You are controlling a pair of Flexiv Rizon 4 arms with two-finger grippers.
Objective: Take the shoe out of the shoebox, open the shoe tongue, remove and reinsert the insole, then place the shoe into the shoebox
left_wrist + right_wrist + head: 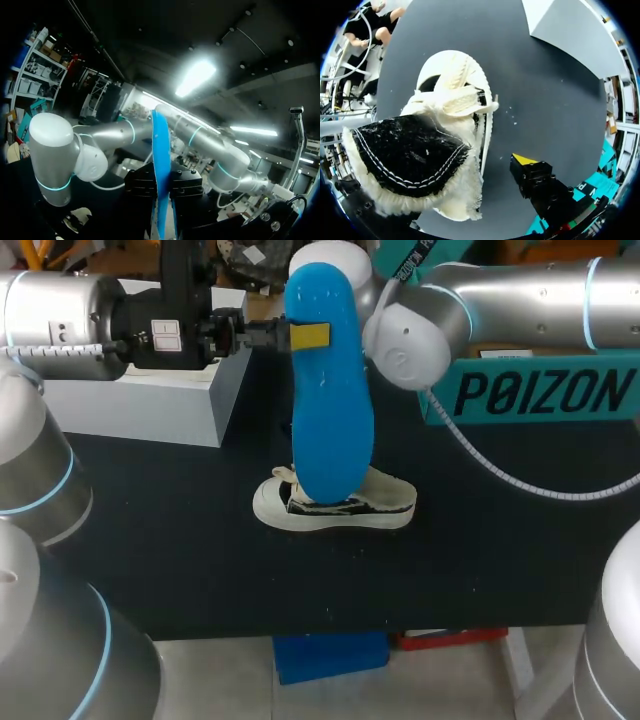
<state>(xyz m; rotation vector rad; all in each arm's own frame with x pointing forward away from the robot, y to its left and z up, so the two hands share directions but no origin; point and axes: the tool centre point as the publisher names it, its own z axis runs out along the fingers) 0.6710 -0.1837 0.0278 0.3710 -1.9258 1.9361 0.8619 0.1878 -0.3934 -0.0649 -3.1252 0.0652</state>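
- Left end effector [297, 336] is pinching the blue insole [328, 390] near one end, side-on. The insole hangs upright, its lower end well above the shoe [335, 508]. In the left wrist view it runs edge-on through the grip.
- I'd guess it is held near the end so that the free end can be steered down into the shoe's opening.
- The shoe is cream with dark panels. It sits out of the box, sole down, on the black surface [150, 540] about mid-table.
- From above, the laces are slack and the black fleece-lined tongue [410, 155] is turned up and out, which leaves the mouth open for the insole.
- Right arm [410, 340] reaches in over the shoe. The right end effector [490, 172] is just beside the tongue, and it is spread, not pinching.
- The white shoebox [150, 400] stands at the back left, well apart from the shoe.
- My read is that the insole is out, reinsertion comes next, and boxing is not yet done.
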